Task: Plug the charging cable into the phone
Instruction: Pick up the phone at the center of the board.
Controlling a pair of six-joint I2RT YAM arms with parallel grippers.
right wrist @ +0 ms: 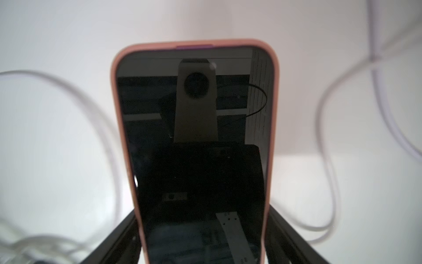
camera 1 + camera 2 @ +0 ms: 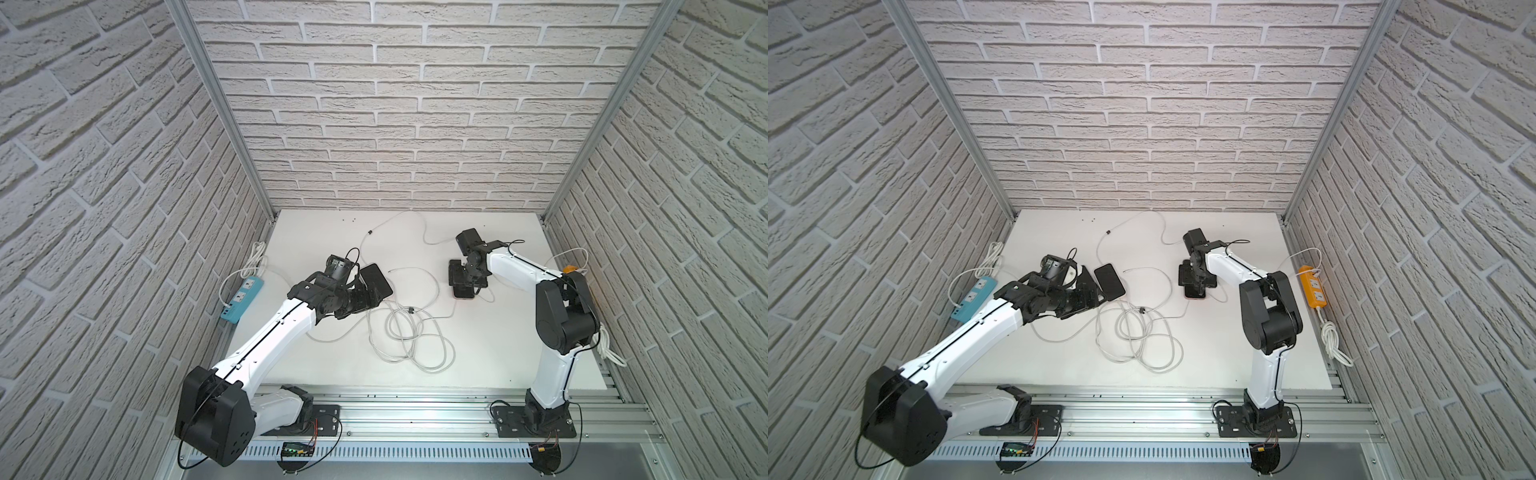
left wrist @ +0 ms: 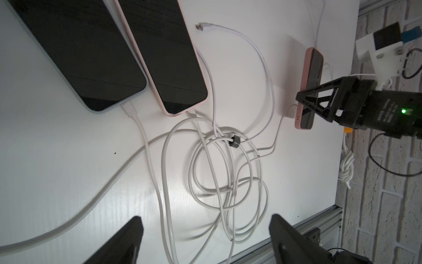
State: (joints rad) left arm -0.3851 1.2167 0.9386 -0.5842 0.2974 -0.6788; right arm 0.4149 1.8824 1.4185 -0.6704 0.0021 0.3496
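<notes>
Right gripper (image 2: 467,286) clamps the pink phone (image 1: 194,160) by its long edges, held up off the table, right of the cable coil (image 3: 229,157). Left gripper (image 3: 205,220) wide open, empty, just left of the coil; loose plug (image 3: 200,26) lies behind the coil.

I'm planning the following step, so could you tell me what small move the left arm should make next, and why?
Probably move the open left gripper to the loose cable plug and grasp it: the plug lies free on the table, while the right gripper holds the pink-cased phone up.
</notes>
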